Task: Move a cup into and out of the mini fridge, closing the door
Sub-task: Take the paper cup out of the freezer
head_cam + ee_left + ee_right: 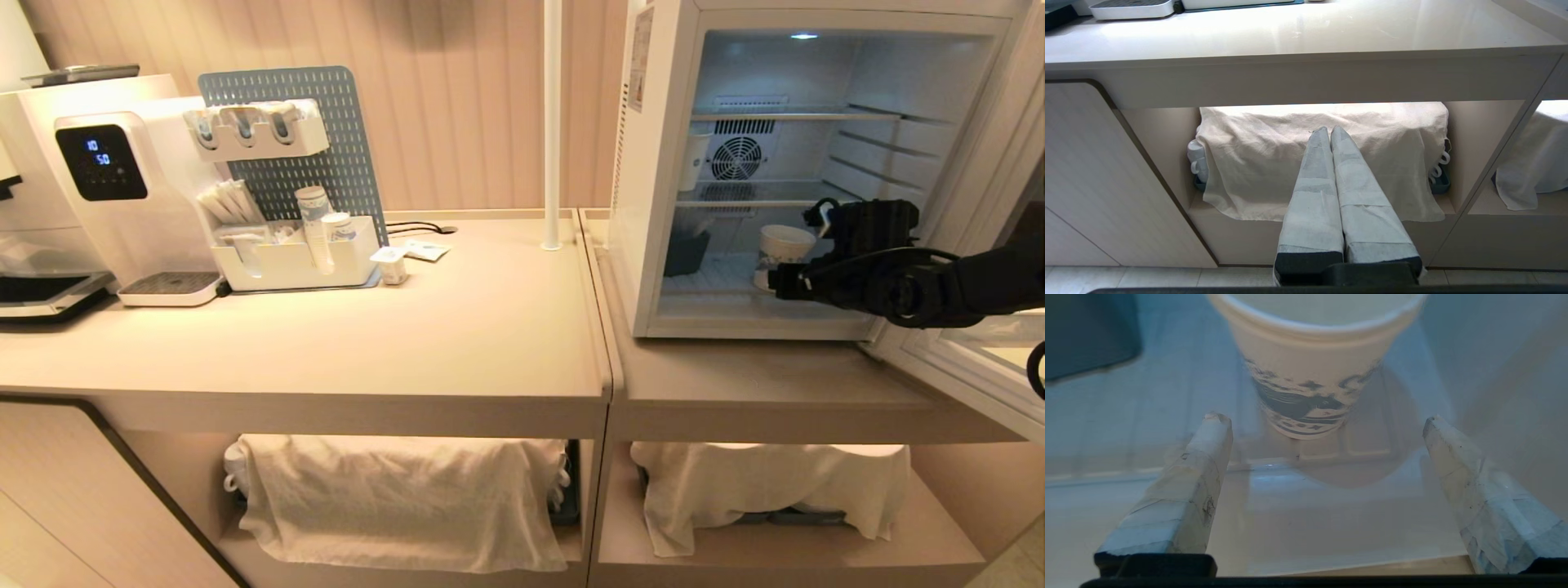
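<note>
Pale beige counter against a ribbed wall; cloth-draped bins on the open shelves below. Water dispenser and a pegboard caddy stand at the counter's left. Fridge at right, lit inside, door swung wide open to the right. Cup upright on the fridge floor, near the front. Right gripper reaches level into the fridge mouth, fingers spread wide, cup just beyond the tips, untouched. Left gripper low before the draped shelf, fingers pressed together, empty.
</note>
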Available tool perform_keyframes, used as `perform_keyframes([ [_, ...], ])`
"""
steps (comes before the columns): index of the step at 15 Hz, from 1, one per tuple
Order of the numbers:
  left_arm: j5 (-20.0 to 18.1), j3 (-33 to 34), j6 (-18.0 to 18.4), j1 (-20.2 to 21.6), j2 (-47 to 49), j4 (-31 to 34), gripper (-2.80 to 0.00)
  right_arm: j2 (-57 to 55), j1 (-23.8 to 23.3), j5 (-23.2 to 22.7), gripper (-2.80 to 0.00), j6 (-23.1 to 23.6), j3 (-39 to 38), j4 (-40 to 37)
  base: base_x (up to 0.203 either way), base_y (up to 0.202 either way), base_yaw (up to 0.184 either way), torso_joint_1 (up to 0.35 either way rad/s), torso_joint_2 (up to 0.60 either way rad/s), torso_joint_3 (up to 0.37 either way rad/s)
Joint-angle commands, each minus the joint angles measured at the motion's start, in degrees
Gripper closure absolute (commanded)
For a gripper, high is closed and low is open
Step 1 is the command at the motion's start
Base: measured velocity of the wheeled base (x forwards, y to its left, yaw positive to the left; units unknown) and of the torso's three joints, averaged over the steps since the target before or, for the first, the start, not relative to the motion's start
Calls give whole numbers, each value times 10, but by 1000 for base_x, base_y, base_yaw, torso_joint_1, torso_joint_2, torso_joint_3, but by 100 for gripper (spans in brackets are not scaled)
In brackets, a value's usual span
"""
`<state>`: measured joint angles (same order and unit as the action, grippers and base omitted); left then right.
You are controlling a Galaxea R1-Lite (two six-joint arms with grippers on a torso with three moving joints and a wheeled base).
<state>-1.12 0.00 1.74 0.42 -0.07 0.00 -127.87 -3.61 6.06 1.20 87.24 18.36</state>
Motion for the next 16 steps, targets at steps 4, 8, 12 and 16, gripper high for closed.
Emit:
perform_keyframes([
  [4,0,0,0,-1,0,0,0,-32,0,1,-280,-4,24,29,0,0,0,0,0,0],
  [8,0,0,0,-1,0,0,0,-45,1,1,-280,-5,38,45,0,0,0,0,0,0],
  [12,0,0,0,0,0,0,0,-55,1,1,-280,-4,49,52,0,0,0,0,0,0],
  [16,0,0,0,0,0,0,0,-55,1,-1,0,-6,47,59,0,0,0,0,0,0],
])
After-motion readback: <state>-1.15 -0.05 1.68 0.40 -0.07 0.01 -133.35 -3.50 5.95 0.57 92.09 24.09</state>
